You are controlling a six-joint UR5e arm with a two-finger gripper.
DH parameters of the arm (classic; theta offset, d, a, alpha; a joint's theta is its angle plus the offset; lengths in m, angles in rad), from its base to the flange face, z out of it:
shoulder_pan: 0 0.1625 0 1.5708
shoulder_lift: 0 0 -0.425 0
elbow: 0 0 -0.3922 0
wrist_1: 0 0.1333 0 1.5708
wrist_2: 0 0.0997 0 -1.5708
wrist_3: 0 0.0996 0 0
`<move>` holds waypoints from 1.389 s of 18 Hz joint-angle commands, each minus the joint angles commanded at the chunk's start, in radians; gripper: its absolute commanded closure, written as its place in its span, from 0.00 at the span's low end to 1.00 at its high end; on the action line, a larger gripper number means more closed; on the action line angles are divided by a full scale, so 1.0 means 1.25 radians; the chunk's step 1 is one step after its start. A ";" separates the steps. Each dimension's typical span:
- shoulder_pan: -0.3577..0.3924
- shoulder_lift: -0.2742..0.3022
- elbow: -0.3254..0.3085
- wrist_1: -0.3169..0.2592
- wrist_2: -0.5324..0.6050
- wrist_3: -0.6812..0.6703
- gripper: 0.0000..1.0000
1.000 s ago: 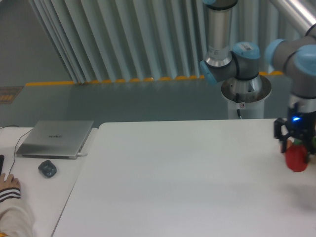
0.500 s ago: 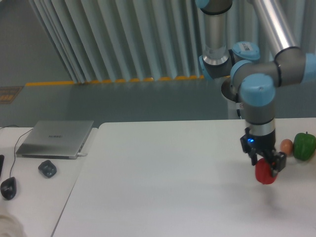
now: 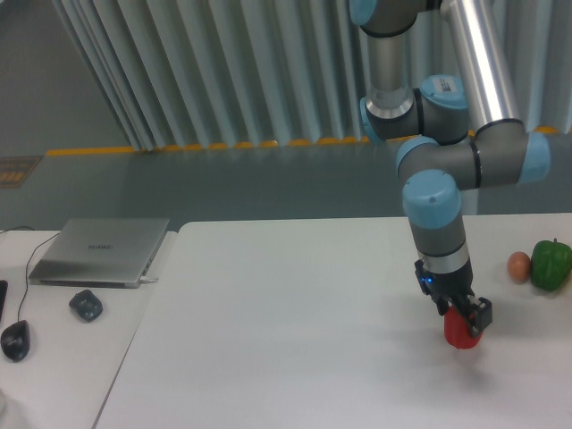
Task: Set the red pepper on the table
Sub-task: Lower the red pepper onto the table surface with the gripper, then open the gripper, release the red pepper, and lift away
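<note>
Here the red pepper [image 3: 459, 331] sits clamped within the hand [image 3: 461, 319].

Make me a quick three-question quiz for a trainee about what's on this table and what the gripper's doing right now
1. True or false: the gripper is shut on the red pepper.
2. Which item lies next to the green pepper? A) mouse B) egg C) laptop
3. Fill in: the laptop sits on the smaller desk with its lid ____.

Key: 1 true; 2 B; 3 closed.
</note>
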 joint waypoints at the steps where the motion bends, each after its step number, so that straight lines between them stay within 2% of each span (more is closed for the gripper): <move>1: -0.001 -0.001 0.000 0.000 0.001 0.000 0.70; 4: -0.001 -0.005 -0.001 0.000 0.004 -0.002 0.69; 7: -0.001 -0.005 -0.001 0.000 0.004 -0.001 0.50; 8: -0.001 -0.004 -0.001 0.000 0.004 -0.001 0.38; 9: -0.001 -0.005 -0.001 0.001 0.004 -0.001 0.32; 10: -0.001 -0.005 -0.001 0.001 0.004 -0.001 0.27; 13: -0.002 -0.005 -0.001 0.001 0.004 -0.001 0.23; 15: -0.002 -0.005 -0.001 0.001 0.004 0.000 0.09; 17: -0.002 -0.005 -0.001 0.000 0.006 0.000 0.01; 22: -0.006 0.006 0.009 -0.001 0.010 0.015 0.00; 25: -0.001 0.027 0.011 -0.005 0.001 0.067 0.00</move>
